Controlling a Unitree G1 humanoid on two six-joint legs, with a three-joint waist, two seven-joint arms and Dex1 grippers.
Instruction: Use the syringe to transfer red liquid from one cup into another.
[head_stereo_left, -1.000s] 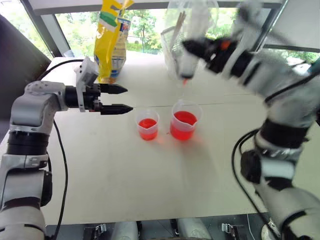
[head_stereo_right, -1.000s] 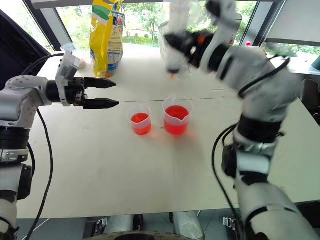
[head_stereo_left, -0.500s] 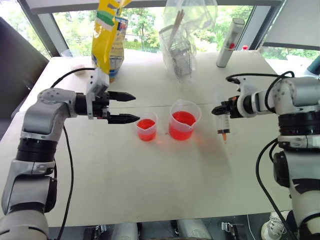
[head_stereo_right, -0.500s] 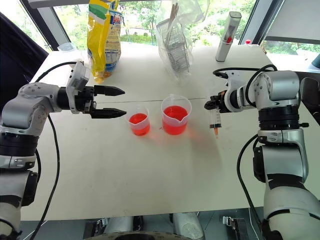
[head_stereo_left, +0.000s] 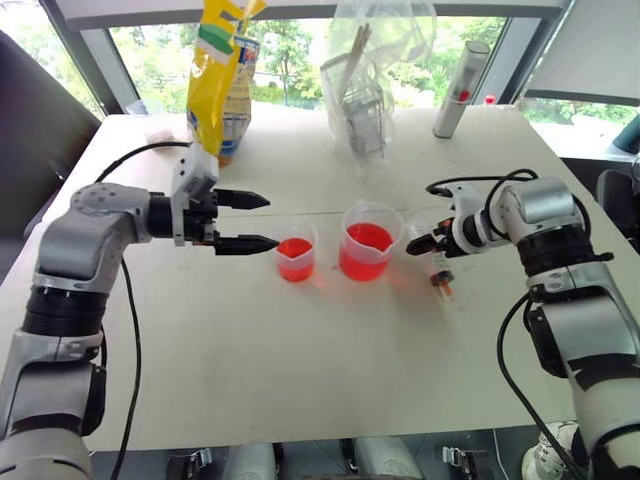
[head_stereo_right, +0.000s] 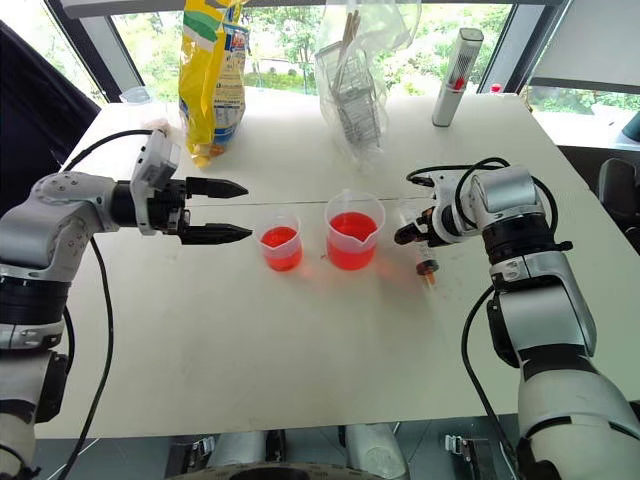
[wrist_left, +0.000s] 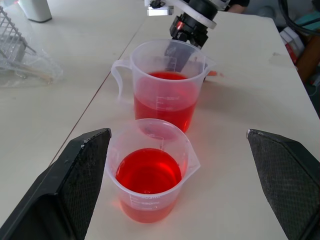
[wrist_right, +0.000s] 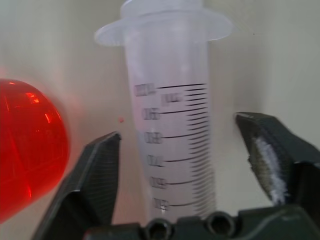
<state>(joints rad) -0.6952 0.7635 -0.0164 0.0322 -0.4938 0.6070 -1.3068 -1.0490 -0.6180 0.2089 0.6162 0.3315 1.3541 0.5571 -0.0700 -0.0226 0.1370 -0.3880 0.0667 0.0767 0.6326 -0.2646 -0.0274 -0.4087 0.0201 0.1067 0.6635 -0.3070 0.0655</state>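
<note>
The larger clear beaker (head_stereo_left: 368, 240), about half full of red liquid (wrist_left: 166, 97), stands mid-table. The smaller cup (head_stereo_left: 295, 258) stands close on its left, also holding red liquid. The syringe (wrist_right: 170, 100) lies on the table just right of the beaker, its orange tip (head_stereo_left: 447, 290) toward the table's front. My right gripper (head_stereo_left: 425, 245) is open, tilted down over the barrel, with a finger on each side and a gap to both. My left gripper (head_stereo_left: 245, 220) is open and level just left of the smaller cup, pointing at it, fingers (wrist_left: 75, 185) empty.
At the back of the table stand a yellow bag (head_stereo_left: 220, 70), a clear plastic bag with a wire rack (head_stereo_left: 362, 95) and a tall grey cylinder with a red mark (head_stereo_left: 458, 88). A small white cup (head_stereo_left: 155, 128) sits at the back left.
My right arm swung down from above the beaker to the table on its right, carrying the syringe. Its fingers then opened and the syringe now lies on the table. The left gripper moved slightly lower and toward the smaller cup.
</note>
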